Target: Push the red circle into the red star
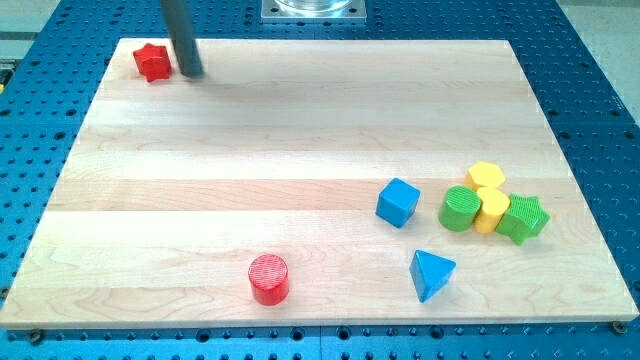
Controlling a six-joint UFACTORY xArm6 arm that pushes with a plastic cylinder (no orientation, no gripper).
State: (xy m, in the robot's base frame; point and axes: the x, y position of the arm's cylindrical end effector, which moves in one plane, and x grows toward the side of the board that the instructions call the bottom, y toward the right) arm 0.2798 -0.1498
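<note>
A: Where does the straight dark rod stand?

B: It comes down from the view's top edge at the far left, slightly tilted, and the rod's tip (193, 74) rests on the pale wooden board (300, 150) just to the right of the red star-shaped block (152, 61). A narrow strip of wood shows between the tip and the star, so they look apart, though only barely.

A: Is the arm grasping anything?

B: No. It carries no hand or jaws, only the bare rod, and the tip holds nothing and touches no block that can be made out.

A: And the red circle?

B: The red ribbed cylinder block (269, 279) stands upright near the board's bottom edge, left of centre, well apart from both the star and the tip. It has open wood all around it.

A: What else lies on the board?

B: A blue cube block (397, 202) sits right of centre, with a blue triangular block (431, 274) below it, nearer the bottom edge. Further right is a tight cluster: a green cylinder block (460, 208), a yellow block (486, 176) of roughly hexagonal shape above it, a second yellow block (491, 210) just beside the green cylinder, and a green star-shaped block (524, 217) at the right end. These four touch or nearly touch.

A: And around the board?

B: A blue perforated table top (600, 100) surrounds it.
</note>
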